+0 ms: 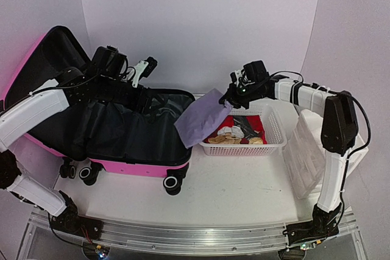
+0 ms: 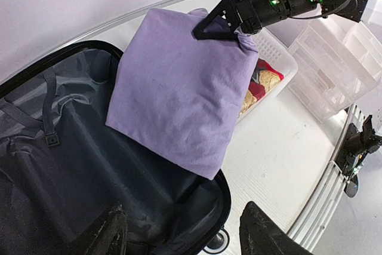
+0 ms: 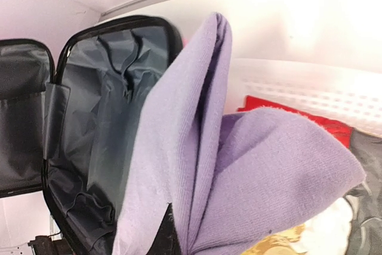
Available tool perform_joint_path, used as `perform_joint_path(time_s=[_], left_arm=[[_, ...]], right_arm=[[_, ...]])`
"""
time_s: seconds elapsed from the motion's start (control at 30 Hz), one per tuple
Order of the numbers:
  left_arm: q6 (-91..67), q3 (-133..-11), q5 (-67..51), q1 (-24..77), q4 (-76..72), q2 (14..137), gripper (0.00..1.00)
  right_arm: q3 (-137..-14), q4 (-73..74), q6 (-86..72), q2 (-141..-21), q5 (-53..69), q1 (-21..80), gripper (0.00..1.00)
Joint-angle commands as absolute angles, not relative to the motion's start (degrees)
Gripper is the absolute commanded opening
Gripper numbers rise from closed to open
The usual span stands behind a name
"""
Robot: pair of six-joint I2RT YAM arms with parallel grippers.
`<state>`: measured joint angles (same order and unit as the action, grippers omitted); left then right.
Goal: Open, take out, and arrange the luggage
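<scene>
The hot-pink suitcase [image 1: 140, 167] lies open at the left of the table, lid raised at the back left, black lining [image 2: 89, 165] exposed. It also shows in the right wrist view [image 3: 95, 129]. My right gripper [image 1: 234, 95] is shut on a folded lavender cloth [image 1: 202, 120] and holds it in the air between the suitcase's right edge and the basket. The cloth hangs large in the left wrist view [image 2: 179, 88] and fills the right wrist view [image 3: 262, 171]. My left gripper [image 1: 143, 68] is open and empty above the open suitcase, its fingertips [image 2: 268, 237] wide apart.
A white mesh basket [image 1: 275, 131] right of the suitcase holds red and patterned fabric items. A clear white drawer organizer [image 1: 308, 150] stands at the far right, near the right arm. The suitcase wheels [image 1: 172, 184] face the table's front.
</scene>
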<state>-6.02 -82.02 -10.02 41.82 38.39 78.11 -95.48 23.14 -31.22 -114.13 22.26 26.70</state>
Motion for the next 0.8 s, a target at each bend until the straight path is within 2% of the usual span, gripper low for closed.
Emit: perform_joint_path(time_s=[0.0,0.43,0.77], left_arm=[[-6.69,-83.82,-10.81,41.55,35.69,78.13,0.65],[-7.21,-85.94,-12.3,41.57,35.64,80.2,0.64],[-7.66,-86.08,-13.14,41.57,35.64,80.89,0.64]], right_arm=[[-91.81,13.65,-31.14,-106.66,19.92,24.22,0.0],[-74.05,2.57,-31.55,-99.31,9.11,21.84,0.0],[-62.06,-5.08,-32.77,-96.0,5.82,21.82,0.0]])
